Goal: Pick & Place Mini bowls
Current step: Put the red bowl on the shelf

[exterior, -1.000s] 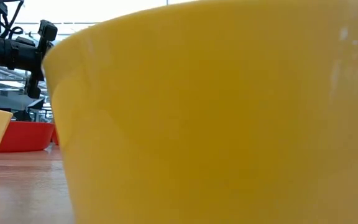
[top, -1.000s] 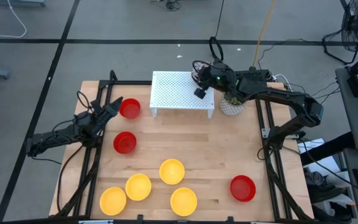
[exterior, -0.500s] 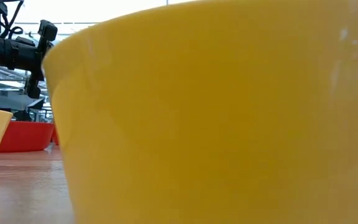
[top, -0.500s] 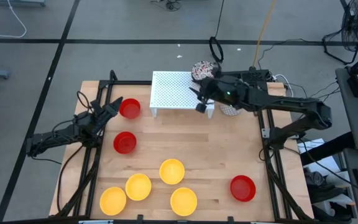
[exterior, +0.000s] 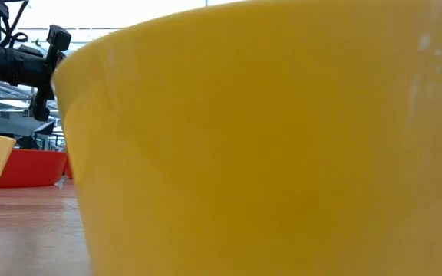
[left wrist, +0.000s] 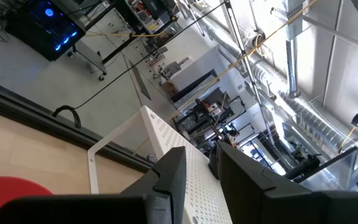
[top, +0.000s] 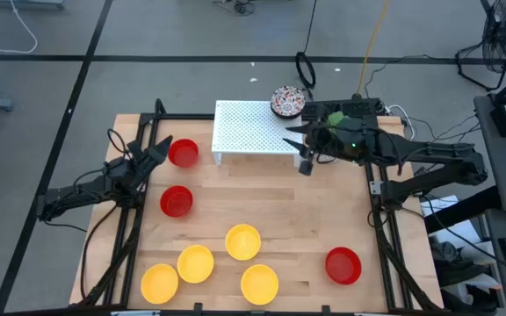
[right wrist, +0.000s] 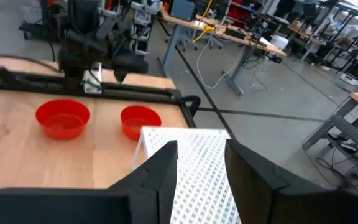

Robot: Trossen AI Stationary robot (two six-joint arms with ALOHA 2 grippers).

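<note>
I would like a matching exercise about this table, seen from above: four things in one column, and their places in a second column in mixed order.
Things:
1. floral bowl
2. four yellow bowls
3. right pincer
4. left pincer

Places:
A. beside the red bowl at the table's left edge
B. on the far right corner of the white perforated rack
C. just off the rack's near right corner, jaws open and empty
D. grouped along the near edge of the table

Pairs: 1-B, 2-D, 3-C, 4-A
</note>
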